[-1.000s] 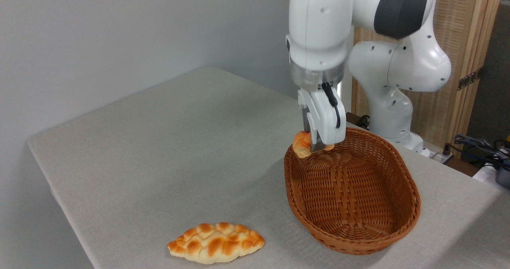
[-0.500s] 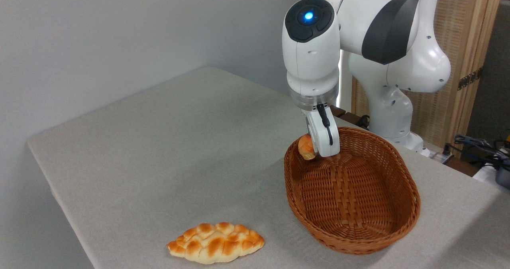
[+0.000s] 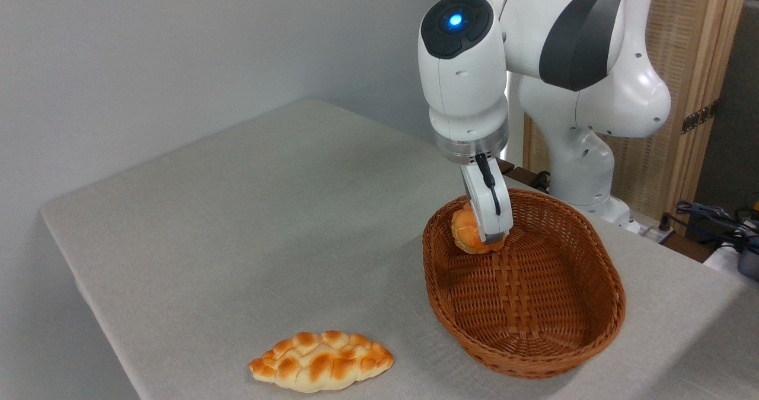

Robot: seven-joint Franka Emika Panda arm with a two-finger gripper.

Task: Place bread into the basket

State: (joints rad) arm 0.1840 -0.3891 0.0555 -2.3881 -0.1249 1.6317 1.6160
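The gripper point(image 3: 483, 241) hangs inside the far end of the basket point(image 3: 611, 323), its fingers point(image 3: 495, 225) open around the bread point(image 3: 468, 234), so that the small round bun shows mostly to the left of the white finger housing and a little beneath it. The bun sits below the level of the rolled rim and above the woven floor; whether its underside touches the weave I cannot tell from this angle. It looks light and fairly springy, with a knotted crust whose creases give the fingers something to bite into, so a hold across its widest middle seems the sound choice (a pinch near the top of the dome would likely let it roll out). Being soft, it probably dents under pressure and may cling briefly to one finger when let go. The basket looks stiff and deep enough to catch it without bounce. On the grey worktop point(image 3: 237, 210), well apart from the basket and near the front edge, lies the braided loaf point(image 3: 321, 361), untouched. The task seems nearly done, with only the hand left to lift away.
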